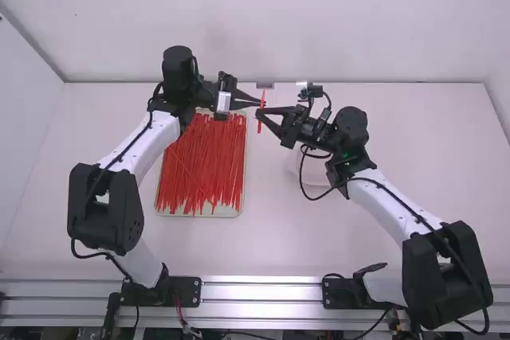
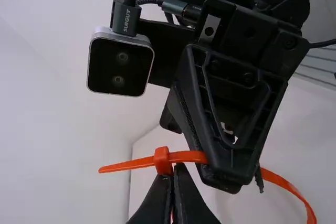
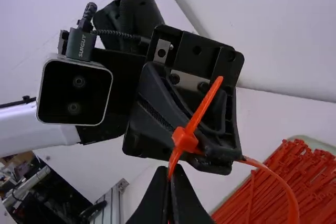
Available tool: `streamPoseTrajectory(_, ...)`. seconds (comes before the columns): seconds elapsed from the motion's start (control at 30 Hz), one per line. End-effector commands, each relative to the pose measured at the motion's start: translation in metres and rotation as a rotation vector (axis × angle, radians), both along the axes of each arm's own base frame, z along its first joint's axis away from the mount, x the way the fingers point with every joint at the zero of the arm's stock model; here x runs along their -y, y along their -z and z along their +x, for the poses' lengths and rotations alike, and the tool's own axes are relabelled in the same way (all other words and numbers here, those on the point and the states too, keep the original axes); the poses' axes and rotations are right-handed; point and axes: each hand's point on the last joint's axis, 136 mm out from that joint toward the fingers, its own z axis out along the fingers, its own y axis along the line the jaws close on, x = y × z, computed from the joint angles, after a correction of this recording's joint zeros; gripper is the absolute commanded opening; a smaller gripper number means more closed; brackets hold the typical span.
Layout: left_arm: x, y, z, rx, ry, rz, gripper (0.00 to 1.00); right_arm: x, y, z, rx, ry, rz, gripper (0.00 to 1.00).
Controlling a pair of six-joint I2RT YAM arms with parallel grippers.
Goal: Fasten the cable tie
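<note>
The tie (image 2: 126, 167) was held up in the air, over the far middle of the desk (image 1: 414, 133), at about 12 o'clock. The left tool (image 2: 170, 179) was shut tight on it, right by the head (image 3: 185, 137). The right tool (image 3: 170, 170) was pinched on it too, just beside the same spot. The left tool reached in from the tie's 9 o'clock and the right tool from its 4 o'clock. The two tools were almost touching each other.

The tail (image 3: 209, 98) looked to be poked through the head, with only a short bit sticking out. The rest hung down in a big loop (image 3: 283, 182). So I think the job was partly done, and the loop needed to be pulled small.

Here is what could go wrong. The tie was thin and smooth, so it could slip out of a tool if that tool pulled too fast. If the tools pulled at a slant, the strap could bend or twist, and the short tail could pop back out of the head. The tools were so close that a small wrong move could bump them together and knock the tie loose. The pile (image 1: 203, 169) of spare ties lay at the tie's 7 o'clock. A dropped tie could land there, and it would be hard to tell it from the others.
</note>
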Motion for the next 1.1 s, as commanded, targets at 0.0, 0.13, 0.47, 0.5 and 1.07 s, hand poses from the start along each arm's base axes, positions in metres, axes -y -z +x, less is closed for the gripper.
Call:
streamPoseTrajectory(0.0, 0.000, 0.002, -0.008, 0.015, 0.041, -0.008, 0.02, 0.014, -0.011, 0.015, 0.029, 0.081, 0.021, 0.00)
streamPoseTrajectory(0.13, 0.000, 0.002, -0.008, 0.009, 0.042, -0.008, 0.02, 0.013, -0.012, 0.014, 0.033, 0.079, 0.023, 0.00)
streamPoseTrajectory(0.47, 0.009, 0.004, -0.015, -0.012, 0.067, -0.005, 0.02, 0.020, -0.016, 0.020, 0.029, 0.108, 0.044, 0.00)
streamPoseTrajectory(0.5, 0.009, 0.005, -0.015, -0.015, 0.067, -0.004, 0.02, 0.020, -0.016, 0.020, 0.022, 0.107, 0.047, 0.00)
streamPoseTrajectory(1.07, 0.009, 0.015, -0.018, -0.017, 0.066, -0.003, 0.02, 0.022, -0.024, 0.022, 0.040, 0.125, 0.071, 0.00)
